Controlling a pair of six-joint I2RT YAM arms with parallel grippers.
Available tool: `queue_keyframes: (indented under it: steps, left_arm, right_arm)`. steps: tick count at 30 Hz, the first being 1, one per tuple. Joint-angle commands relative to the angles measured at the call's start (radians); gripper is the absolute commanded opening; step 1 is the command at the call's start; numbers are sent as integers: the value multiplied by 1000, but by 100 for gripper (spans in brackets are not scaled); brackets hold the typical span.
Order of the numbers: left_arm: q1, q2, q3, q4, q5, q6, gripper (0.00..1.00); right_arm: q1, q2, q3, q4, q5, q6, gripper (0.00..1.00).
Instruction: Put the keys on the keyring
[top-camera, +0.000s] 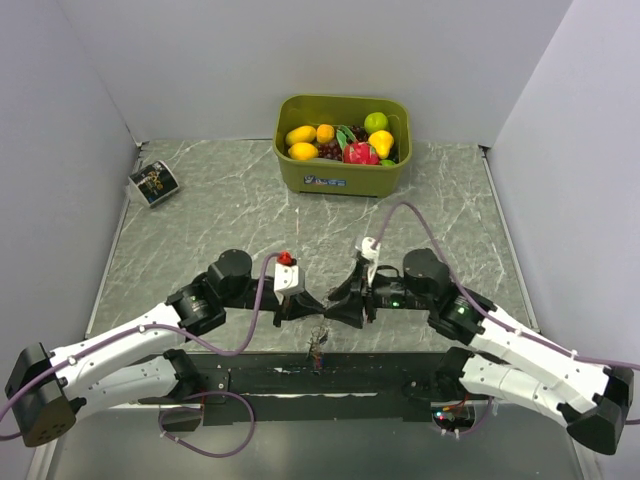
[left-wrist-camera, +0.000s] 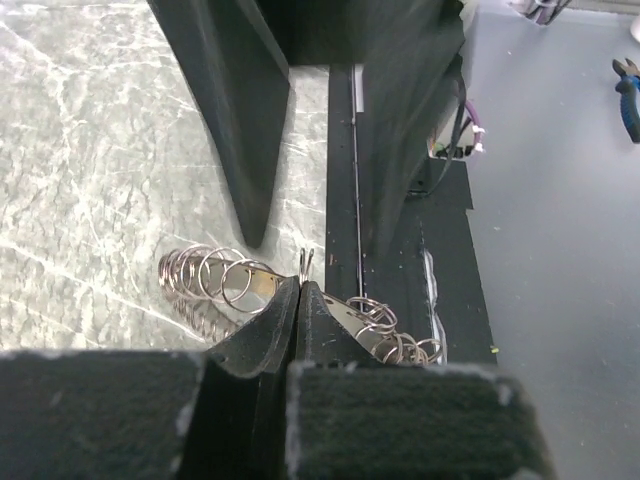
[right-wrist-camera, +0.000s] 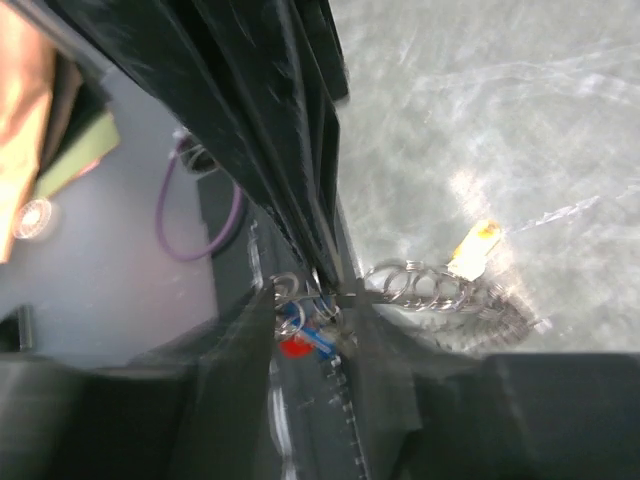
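Note:
The keyring (left-wrist-camera: 215, 275) is a chain of linked silver rings. My left gripper (left-wrist-camera: 300, 285) is shut on its middle and holds it well above the table's near edge, with rings hanging out to either side. My right gripper (right-wrist-camera: 310, 300) faces it tip to tip, open, its fingers (left-wrist-camera: 250, 150) either side of the rings without closing. Red and blue keys (right-wrist-camera: 300, 345) hang on the rings between the right fingers. A yellow tag (right-wrist-camera: 475, 248) sits at the chain's far end. In the top view the left gripper (top-camera: 305, 305) and the right gripper (top-camera: 345, 305) meet above the dangling keys (top-camera: 320, 350).
A green bin (top-camera: 342, 175) of toy fruit stands at the back centre. A small black card (top-camera: 154, 182) lies at the back left. A black strip (left-wrist-camera: 400, 250) runs along the table's near edge under the grippers. Grey walls enclose the sides.

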Motion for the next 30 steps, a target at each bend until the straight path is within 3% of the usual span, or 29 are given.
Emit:
queue_keyframes:
  steps: [1,2,5,8,12,20,30]
  left_arm:
    - [-3,-44,-58,161,-30,-69,1]
    - [-3,-63,-72,207,-41,-92,1]
    - [-3,-92,-110,260,-82,-127,1]
    - [-4,-133,-155,332,-107,-146,1]
    - [-4,-210,-233,448,-150,-163,1]
    - [-4,-319,-301,527,-149,-143,1]
    - [-3,-304,-258,430,-141,-95,1]
  right_arm:
    - [-2,-97,-12,138,66,50,63]
    - [-2,-105,-21,138,75,55,73]
    - [-4,-134,-39,179,97,72,90]
    - [-4,-160,-50,185,111,84,99]
    - [-4,-203,-76,218,122,86,99]
    - [-5,-216,-79,213,129,84,99]
    - [-5,-203,-87,222,145,86,99]
